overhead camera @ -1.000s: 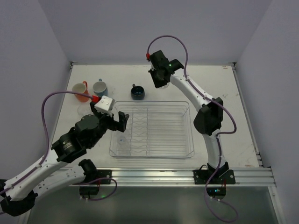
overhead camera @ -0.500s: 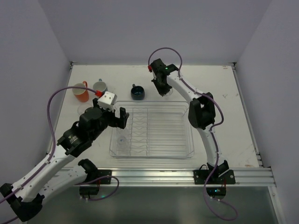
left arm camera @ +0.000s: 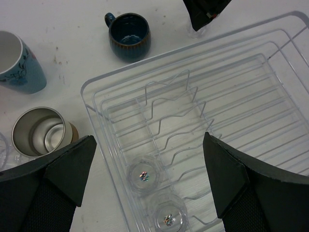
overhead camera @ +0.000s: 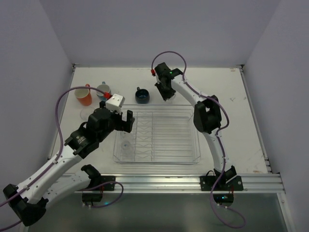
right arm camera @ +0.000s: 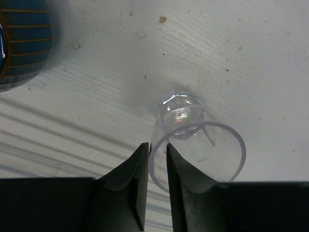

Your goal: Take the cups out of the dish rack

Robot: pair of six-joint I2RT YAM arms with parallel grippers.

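Slid forward since 1 s ago: left tool (left arm camera: 149, 140), hanging wide and holding nothing over dish rack (left arm camera: 88, 94), 2 racked tumblers (left arm camera: 142, 176) in its near-left corner. Dropped lower too: right tool (right arm camera: 158, 150), pinched narrow on rim of clear tumbler (right arm camera: 193, 140), standing on table (right arm camera: 251, 58) near dark blue cup (left arm camera: 129, 36).

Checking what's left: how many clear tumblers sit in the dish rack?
2: one clear tumbler and a second tumbler beside it, both near the dish rack's left wall. None looks hidden.
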